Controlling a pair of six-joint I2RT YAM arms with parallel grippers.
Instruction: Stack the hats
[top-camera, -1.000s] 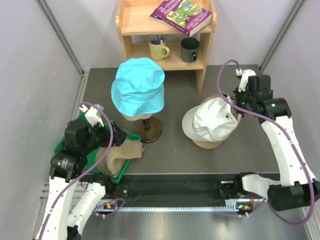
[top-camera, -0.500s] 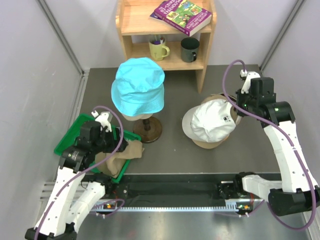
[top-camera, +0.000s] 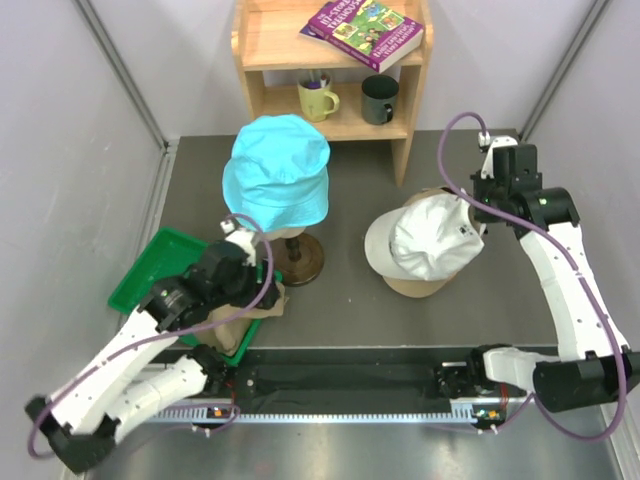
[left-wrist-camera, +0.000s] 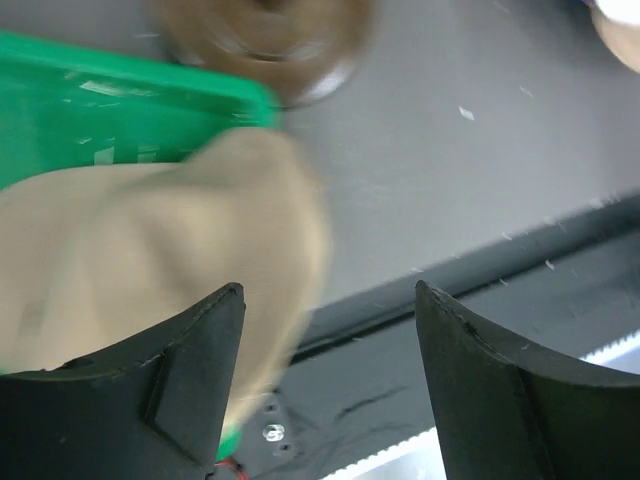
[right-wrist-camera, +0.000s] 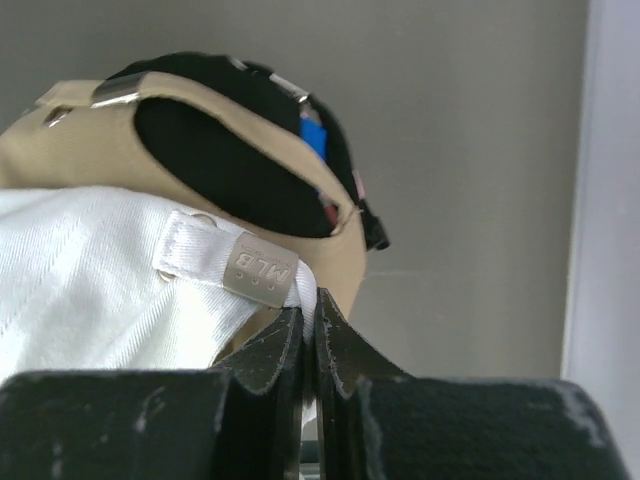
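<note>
A cyan bucket hat (top-camera: 276, 180) sits on the round-topped wooden stand (top-camera: 297, 258). A white cap (top-camera: 425, 240) lies on top of a tan cap (top-camera: 408, 287) at the right. My right gripper (top-camera: 468, 222) is shut on the white cap's rear strap (right-wrist-camera: 305, 300). In the right wrist view the tan cap (right-wrist-camera: 90, 135) arches over a black cap (right-wrist-camera: 215, 160), with blue and pink edges showing inside. My left gripper (top-camera: 255, 285) is open and empty (left-wrist-camera: 325, 340), above the right edge of a beige cloth in the green tray (top-camera: 165, 265).
A wooden shelf (top-camera: 330, 70) at the back holds two mugs (top-camera: 318, 98) and a book (top-camera: 365, 30). The stand's base (left-wrist-camera: 265, 40) is just beyond the tray (left-wrist-camera: 100, 110). A black rail (top-camera: 350, 375) runs along the near edge. Walls close both sides.
My left arm moved down and slightly right, over the beige cloth's right edge. My right gripper shifted slightly, still holding the white cap's strap.
</note>
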